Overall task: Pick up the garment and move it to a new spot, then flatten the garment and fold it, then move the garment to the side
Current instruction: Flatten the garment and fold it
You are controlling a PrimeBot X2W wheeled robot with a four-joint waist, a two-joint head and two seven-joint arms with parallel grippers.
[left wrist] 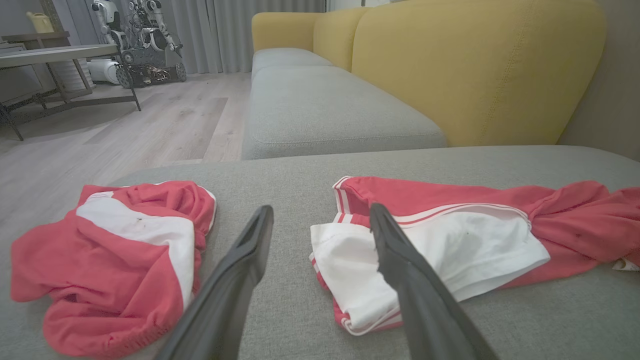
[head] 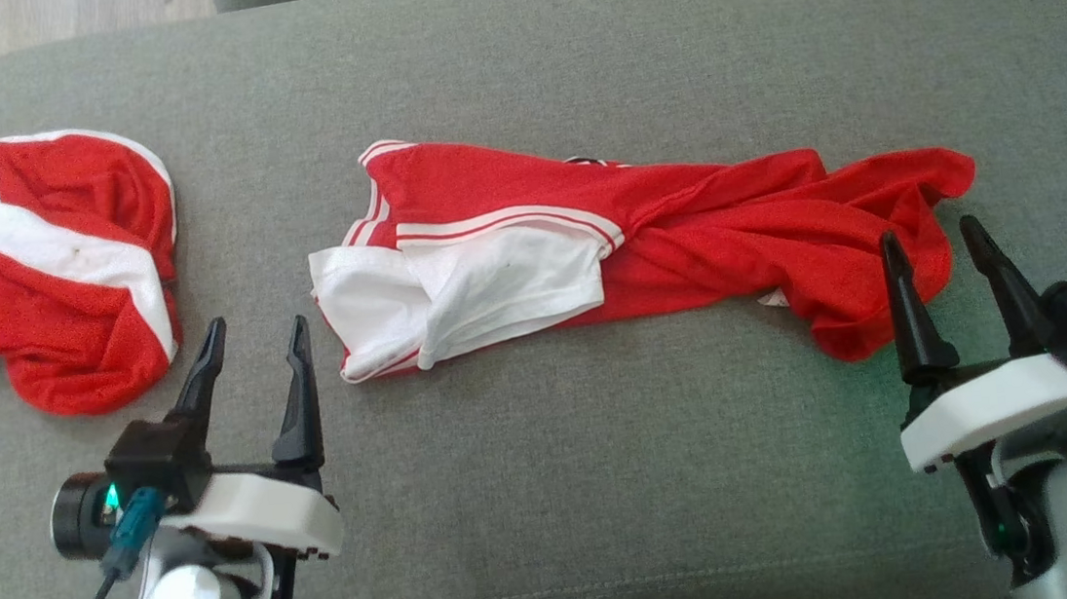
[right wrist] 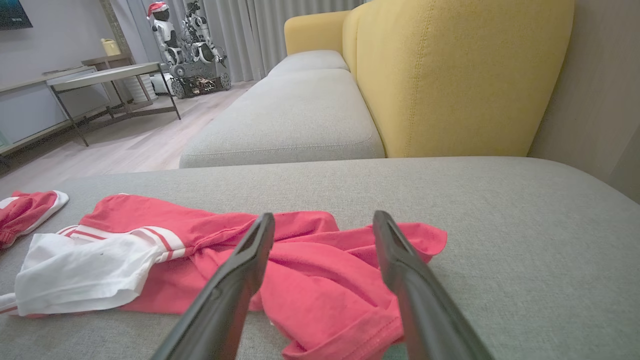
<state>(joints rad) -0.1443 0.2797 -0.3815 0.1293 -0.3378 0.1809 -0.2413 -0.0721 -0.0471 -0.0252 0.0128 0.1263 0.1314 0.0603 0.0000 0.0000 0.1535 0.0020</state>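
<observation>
- since both grippers hang empty over the grey cushion (head: 552,493), the pick-up looks like the step in hand, not yet begun.
- left gripper (head: 257,322): fingers apart, holding nothing, just beside the white end of the garment (head: 643,220), between it and a second red-and-white heap (head: 52,277) on the robot's left.
- right gripper (head: 928,229): fingers apart too, poised at the garment's red end, which shows between them in the right wrist view.
- to do it well, i'd judge each gripper should pinch its own end of the same garment, low and through few layers, with the left steering away from the heap beside it.
- lifting both ends together should let the twist in the middle fall out.
- the garment lies mid-cushion, bunched into a long strip; its long axis runs left to right across the head view, white sleeve end toward the robot's left, crumpled red end toward its right.
</observation>
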